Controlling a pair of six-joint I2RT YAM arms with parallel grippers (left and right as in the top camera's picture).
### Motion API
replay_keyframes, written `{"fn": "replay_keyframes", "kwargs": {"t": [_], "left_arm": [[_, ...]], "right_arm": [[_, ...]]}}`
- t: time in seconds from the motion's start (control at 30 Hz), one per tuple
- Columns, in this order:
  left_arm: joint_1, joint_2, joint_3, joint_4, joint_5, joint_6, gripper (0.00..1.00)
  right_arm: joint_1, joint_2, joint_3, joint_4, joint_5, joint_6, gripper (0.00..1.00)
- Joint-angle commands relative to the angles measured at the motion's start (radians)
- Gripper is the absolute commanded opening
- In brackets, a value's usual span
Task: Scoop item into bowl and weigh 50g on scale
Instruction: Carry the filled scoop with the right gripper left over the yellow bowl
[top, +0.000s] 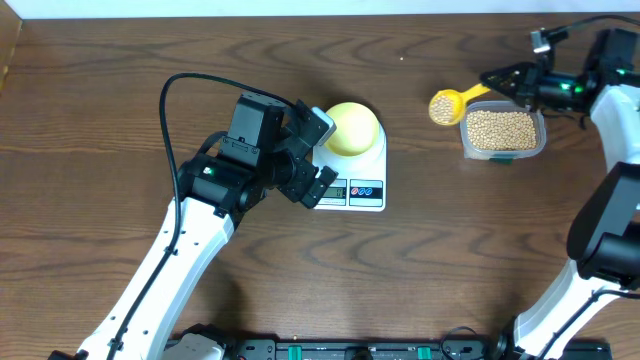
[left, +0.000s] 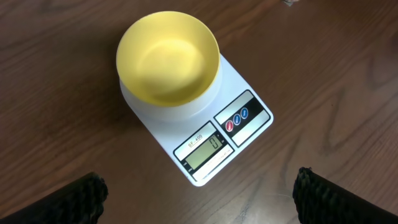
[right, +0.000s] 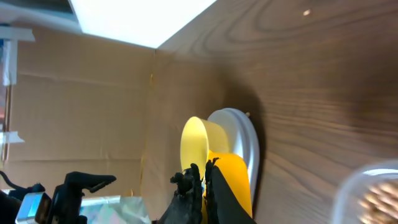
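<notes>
Overhead, the beans fill the clear tub at the table's far right, well apart from the scale and the bowl that sits on it near the middle. They look like small, round, smooth, beige-tan grains, heaped close to the rim. By that look they are probably hard, light and free-rolling: they would pour and scatter easily and could not be pinched one by one, so they are best carried in the scoop and kept level on the way across. The right gripper has its fingers pressed together on the far end of the scoop's handle, which seems a sound hold; the head hangs just left of the tub, and it carries a heap of beans. The wrist view shows the yellow scoop running out from the closed fingers. The left gripper hovers over the scale's near edge with jaws spread wide, holding nothing. The bowl is pale yellow, thin-walled and empty, likely light enough to slide if nudged.
</notes>
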Motion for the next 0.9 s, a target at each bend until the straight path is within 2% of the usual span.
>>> {"fn": "replay_keyframes", "kwargs": {"t": [0.0, 0.2, 0.43, 0.87], "left_arm": [[0.002, 0.008, -0.007, -0.002, 0.010, 0.017, 0.98], [0.002, 0.008, -0.007, -0.002, 0.010, 0.017, 0.98], [0.002, 0.008, -0.007, -0.002, 0.010, 0.017, 0.97], [0.002, 0.008, -0.007, -0.002, 0.010, 0.017, 0.98]], "right_arm": [[0.046, 0.008, -0.006, 0.010, -0.036, 0.035, 0.01], [0.126, 0.008, -0.006, 0.034, -0.036, 0.049, 0.01], [0.214, 0.008, -0.006, 0.109, -0.036, 0.132, 0.01], [0.330, 0.008, -0.006, 0.231, 0.039, 0.132, 0.01]]}}
